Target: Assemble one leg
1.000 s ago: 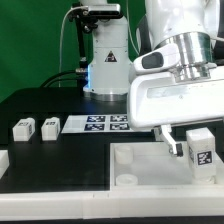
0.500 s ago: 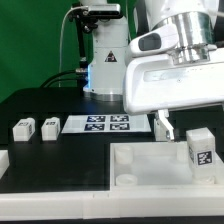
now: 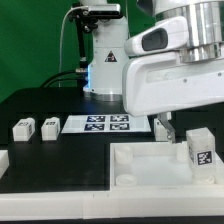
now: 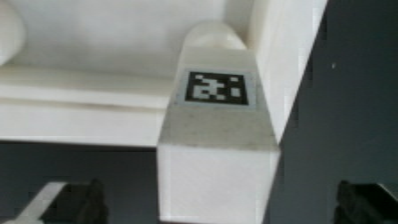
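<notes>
Wrist view: leg (image 4: 217,130) upright on slab (image 4: 71,100) near worktop's front edge, near end cropped; gripper (image 4: 217,202) jaws spread, gripping nothing, fingertips partly cropped.

White leg (image 3: 199,147) with a black-and-white square tag (image 4: 215,88), white slab (image 3: 126,166), black table (image 3: 50,100), white tag-printed marker board (image 3: 105,123)

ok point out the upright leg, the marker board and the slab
upright leg (image 3: 200,152): exterior view, on its tagged face
marker board (image 3: 104,123): exterior view, middle of its top
slab (image 3: 155,167): exterior view, bare inner floor
</notes>
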You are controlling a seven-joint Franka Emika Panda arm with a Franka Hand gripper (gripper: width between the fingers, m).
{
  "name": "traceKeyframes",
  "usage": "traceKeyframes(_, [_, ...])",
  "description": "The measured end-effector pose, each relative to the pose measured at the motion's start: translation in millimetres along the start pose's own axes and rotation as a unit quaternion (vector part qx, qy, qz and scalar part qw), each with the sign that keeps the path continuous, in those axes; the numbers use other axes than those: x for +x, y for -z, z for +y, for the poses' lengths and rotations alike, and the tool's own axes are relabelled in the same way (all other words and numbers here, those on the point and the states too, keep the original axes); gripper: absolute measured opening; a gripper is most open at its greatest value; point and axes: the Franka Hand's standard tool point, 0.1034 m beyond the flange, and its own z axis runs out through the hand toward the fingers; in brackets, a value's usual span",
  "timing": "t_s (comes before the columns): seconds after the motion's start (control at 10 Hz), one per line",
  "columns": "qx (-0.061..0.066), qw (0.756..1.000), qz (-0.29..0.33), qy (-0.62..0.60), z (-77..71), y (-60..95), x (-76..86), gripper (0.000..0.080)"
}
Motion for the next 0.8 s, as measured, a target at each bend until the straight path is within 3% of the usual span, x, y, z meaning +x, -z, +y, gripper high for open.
traceKeyframes(0.2, [0.012, 0.995, -0.101, 0.0, -4.9, -6.1, -7.5, 0.0649])
traceKeyframes(0.5, [0.015, 0.993, -0.118, -0.012, -5.3, -11.6, -8.9, 0.0649])
traceKeyframes(0.6, [0.015, 0.993, -0.119, -0.012, -5.3, -11.8, -8.9, 0.0536])
traceKeyframes(0.7, [0.013, 0.992, -0.119, -0.027, -5.3, -11.9, -9.0, 0.0536])
traceKeyframes(0.8, [0.011, 0.992, -0.119, -0.041, -5.0, -12.1, -9.1, 0.0347])
